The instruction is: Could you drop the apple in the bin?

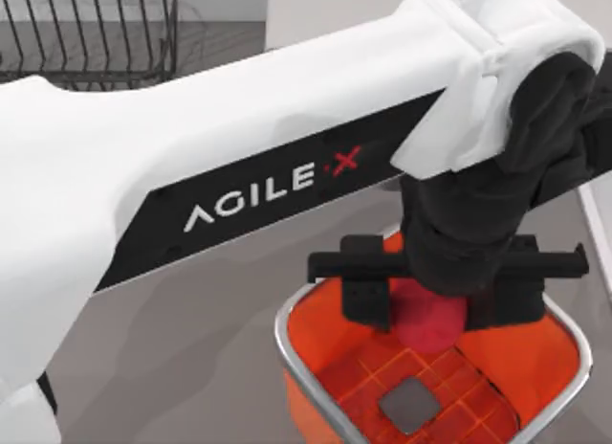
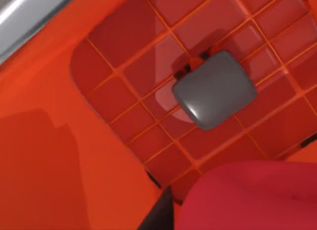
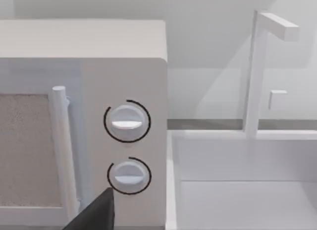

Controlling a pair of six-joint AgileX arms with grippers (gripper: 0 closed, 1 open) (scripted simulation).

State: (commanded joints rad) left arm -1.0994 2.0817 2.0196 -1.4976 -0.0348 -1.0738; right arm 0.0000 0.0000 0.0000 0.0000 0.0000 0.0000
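The red apple (image 1: 428, 327) hangs just above the orange bin (image 1: 287, 353), over the far part of its gridded floor. My left gripper (image 1: 432, 305) is shut on it, with a black finger on each side. My left arm reaches across the table from the left to get there. In the left wrist view the apple (image 2: 247, 195) looms close, above the bin floor (image 2: 124, 91) and its grey centre square (image 2: 214, 88). A stretch of the silver rim (image 2: 29, 17) shows at one corner. A dark fingertip of my right gripper (image 3: 94, 212) shows in the right wrist view.
A black wire rack (image 1: 86, 33) stands at the back left of the table. The right wrist view faces a white microwave (image 3: 84, 116) with two dials. Beside it is a white sink (image 3: 247, 190) with a tall faucet (image 3: 257, 71).
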